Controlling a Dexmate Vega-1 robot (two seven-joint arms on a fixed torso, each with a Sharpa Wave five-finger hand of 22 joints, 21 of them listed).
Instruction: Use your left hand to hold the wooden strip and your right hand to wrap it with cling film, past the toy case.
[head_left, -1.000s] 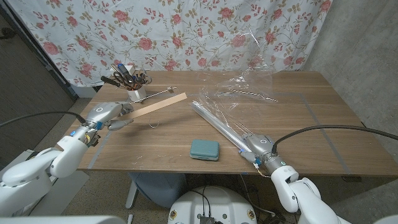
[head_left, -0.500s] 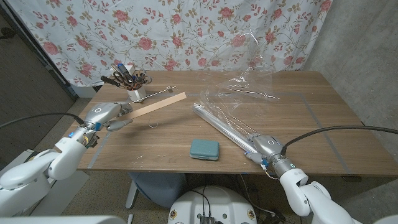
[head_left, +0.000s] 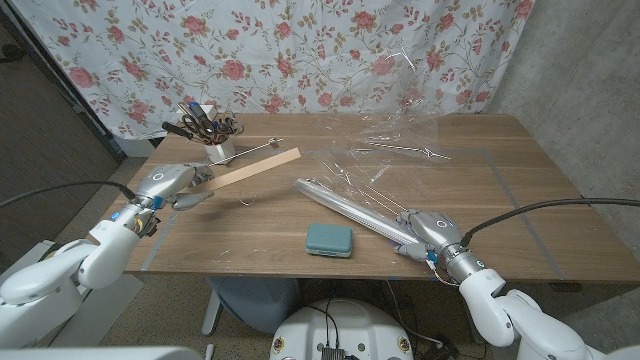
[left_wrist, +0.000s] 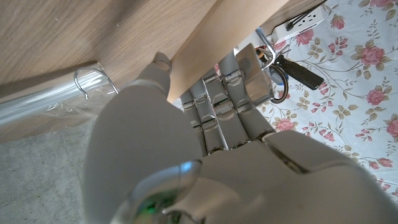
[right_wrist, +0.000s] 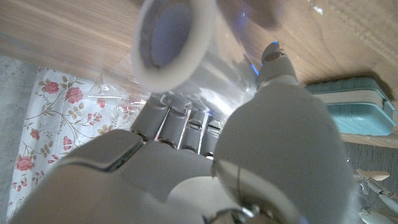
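Left hand (head_left: 168, 184) fingers grasp wooden strip (head_left: 250, 170) | right hand (head_left: 428, 232) fingers grasp cling film roll (head_left: 345, 203)

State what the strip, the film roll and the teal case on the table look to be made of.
Wooden strip: pale, matt, unfinished-looking wood, faint grain.
Cling film roll: clear glossy plastic film, with glints and wrinkles, seemingly on a whitish core tube, perhaps card.
Toy case: teal, smooth, rounded corners, probably moulded plastic.
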